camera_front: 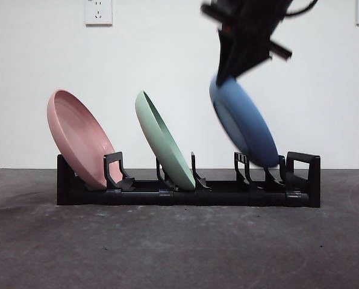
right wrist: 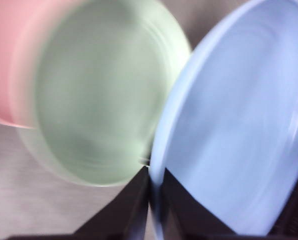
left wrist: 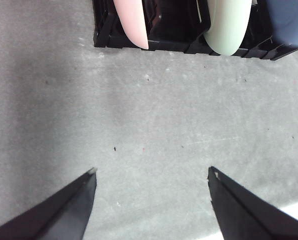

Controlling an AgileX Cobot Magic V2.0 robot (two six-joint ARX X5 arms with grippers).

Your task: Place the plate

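Three smooth round plates are seen in a black rack (camera_front: 188,194) on the rough grey table (camera_front: 179,247). At one end a pink plate (camera_front: 78,137) with a deep rim is leaned in its slot, and a thin green plate (camera_front: 162,141) is tilted the same way in the middle slot. The blue plate (camera_front: 244,121) is held at its upper rim by the right gripper (camera_front: 227,67), whose black jaws are closed tightly on that edge. Its lower edge is up at the tops of the prongs near the other end of the rack, well apart from the green plate. The left gripper (left wrist: 151,200) is kept over the bare table in front of the rack, its pointed jaws spread wide with nothing between them.
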